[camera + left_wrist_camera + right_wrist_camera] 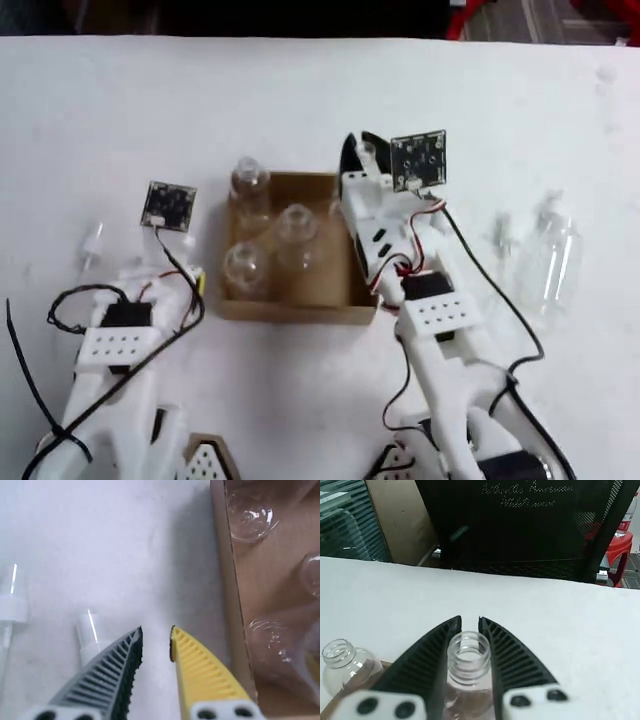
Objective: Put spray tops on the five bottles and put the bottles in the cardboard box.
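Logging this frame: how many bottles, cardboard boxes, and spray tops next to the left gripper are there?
Cardboard box: 1
Bottles: 5 (three standing in the box, one held by the right gripper, one lying on the table)
Spray tops beside the left gripper: 2
Total: 8

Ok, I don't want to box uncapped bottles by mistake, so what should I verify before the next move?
1. Does the right gripper hold the bottle by its neck: ok.
2. That bottle capped: not ok, neck open.
3. The other bottles in the cardboard box capped: not ok, visible necks open.
4. Is the left gripper open and empty: ok.
5. A loose spray top beside it: ok.
6. All five accounted for: cannot tell.
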Motion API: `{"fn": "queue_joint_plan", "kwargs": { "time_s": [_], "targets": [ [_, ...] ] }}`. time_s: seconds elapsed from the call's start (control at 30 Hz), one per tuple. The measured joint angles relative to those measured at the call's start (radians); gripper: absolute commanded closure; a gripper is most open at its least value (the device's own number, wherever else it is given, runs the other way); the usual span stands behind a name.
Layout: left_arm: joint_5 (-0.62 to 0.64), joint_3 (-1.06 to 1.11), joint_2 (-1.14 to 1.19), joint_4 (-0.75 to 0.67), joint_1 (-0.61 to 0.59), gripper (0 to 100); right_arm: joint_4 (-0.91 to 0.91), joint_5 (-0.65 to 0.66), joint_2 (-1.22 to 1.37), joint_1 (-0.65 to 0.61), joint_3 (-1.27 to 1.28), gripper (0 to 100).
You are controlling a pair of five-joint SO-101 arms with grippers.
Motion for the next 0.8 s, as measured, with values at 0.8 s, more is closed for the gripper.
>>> {"fn": "queue_joint_plan", "kwargs": {
  "time_s": [0.8],
  "targets": [
    [0.0,0.0,0.0,0.0,0.012,91,-0.187,0.06,0.213,-0.028,0.015,98.2]
  ]
}}
